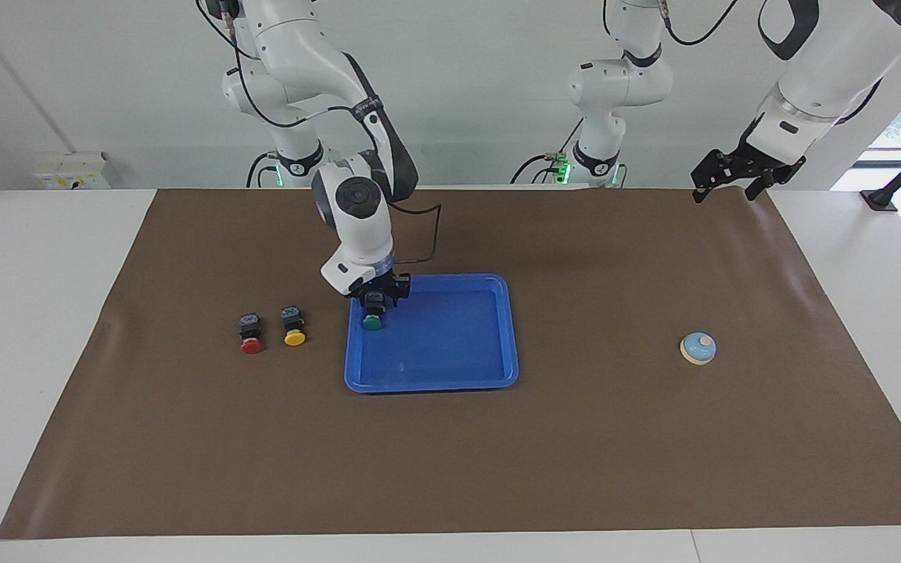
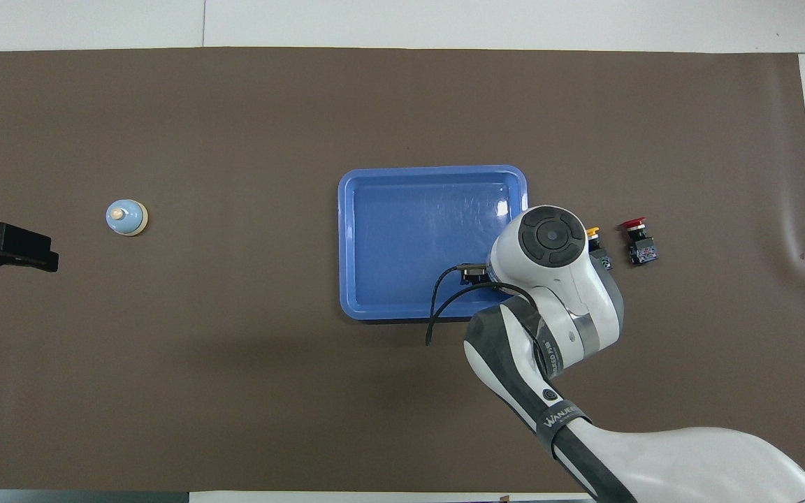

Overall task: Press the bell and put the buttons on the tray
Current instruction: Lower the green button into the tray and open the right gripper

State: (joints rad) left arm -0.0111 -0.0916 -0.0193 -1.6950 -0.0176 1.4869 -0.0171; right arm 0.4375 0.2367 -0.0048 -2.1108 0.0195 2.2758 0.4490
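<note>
Right gripper (image 1: 373, 306) standing over green button (image 1: 372, 321) at tray (image 1: 450, 383) corner nearest right arm; grip unclear. Left gripper (image 1: 726, 181) waiting, open, empty. Button likely light, rigid; black body.

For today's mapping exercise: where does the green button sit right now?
In the facing view the green button is in the blue tray, at the corner nearest the robots toward the right arm's end, under the right gripper; the yellow button is beside the tray.
</note>
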